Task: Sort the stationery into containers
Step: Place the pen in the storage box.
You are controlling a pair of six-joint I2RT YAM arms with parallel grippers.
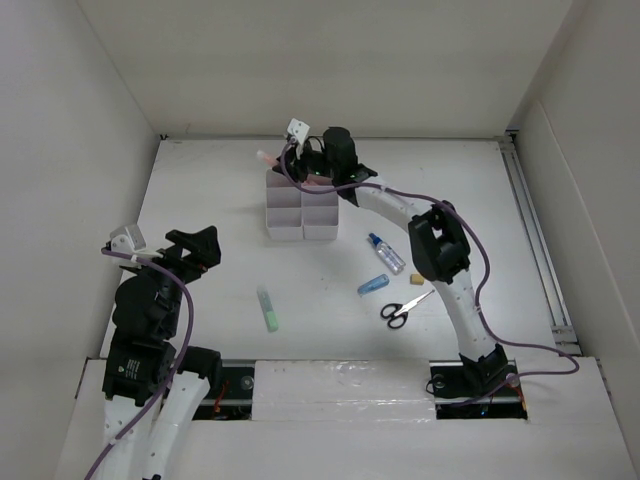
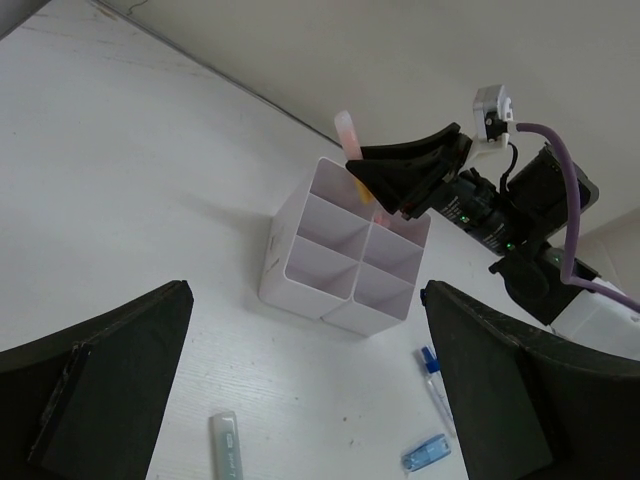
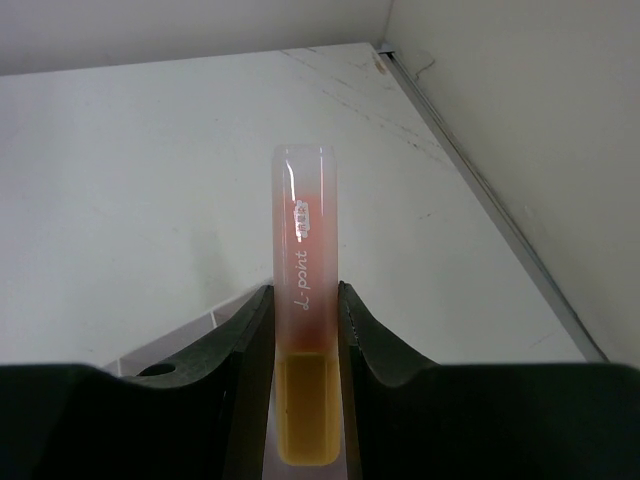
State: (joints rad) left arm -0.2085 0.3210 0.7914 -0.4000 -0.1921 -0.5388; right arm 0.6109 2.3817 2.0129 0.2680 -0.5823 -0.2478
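Stationery sorting looks to be at an early stage. Your right gripper (image 3: 305, 335) has its fingers clamped on a pen with a translucent pink barrel and an orange-yellow cap (image 3: 303, 250). It holds the pen roughly upright over the two white plastic organiser trays (image 1: 302, 228), which stand together as a block of six square compartments.

In the left wrist view the pen's lower end appears to dip into the far-left compartment of the trays, with the pink barrel standing above the rim. The pen is gripped, so it is not yet delivered. The four nearer compartments look empty. The gripper hides part of the far pair, so you cannot tell what they hold.

Your left gripper (image 2: 310, 395) hangs to the near left of the trays, well apart from them, fingers spread wide and holding nothing.

Five items lie loose on the white table (image 1: 200, 180), all on the near side of the trays:
- a green plastic highlighter (image 1: 268, 308), nearer than the trays and lying alone
- a clear bottle with a blue cap (image 1: 385, 252), to the near right
- a blue highlighter (image 1: 373, 285), just nearer than the bottle
- a small tan eraser (image 1: 416, 279), beside the blue highlighter
- black-handled scissors (image 1: 403, 310), farthest from the trays
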